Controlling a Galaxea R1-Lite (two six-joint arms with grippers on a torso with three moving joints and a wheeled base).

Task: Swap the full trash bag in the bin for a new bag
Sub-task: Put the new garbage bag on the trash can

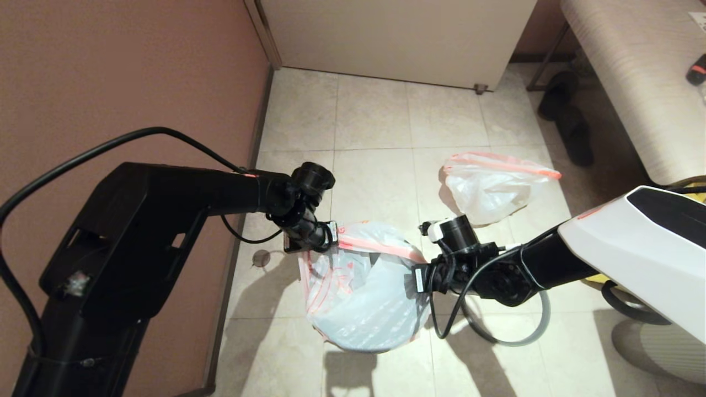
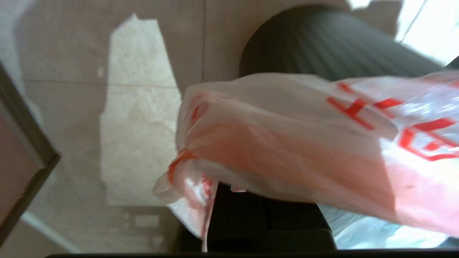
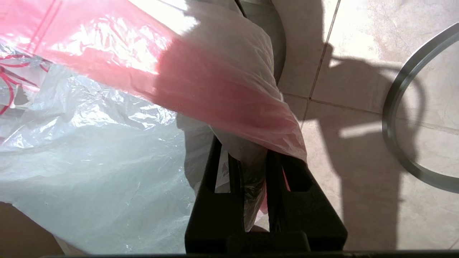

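The thin translucent white plastic new bag (image 1: 361, 286), printed with red line drawing and red characters and edged with a pink-red band, is spread wide over the mouth of the small round black ribbed bin (image 2: 322, 43), which stands on the pale tiled floor (image 1: 375, 121) between the two arms. The film is crinkled and glossy, sagging into a hollow in the middle, with the band running across its far edge.

The left gripper (image 1: 317, 240) is at the bag's left edge; in the left wrist view the bunched pink band drapes over its fingers, and its jaws are shut on the thin film. The right gripper (image 3: 251, 168) is at the bag's right edge, its two black fingers closed on a pinch of the pink-banded film.

The bunched, rounded white full trash bag (image 1: 491, 187) with an orange-red top band lies on the floor beyond the bin, towards the right. The thin grey rim ring (image 1: 524, 331) lies flat on the tiles just right of the bin, under the right arm.
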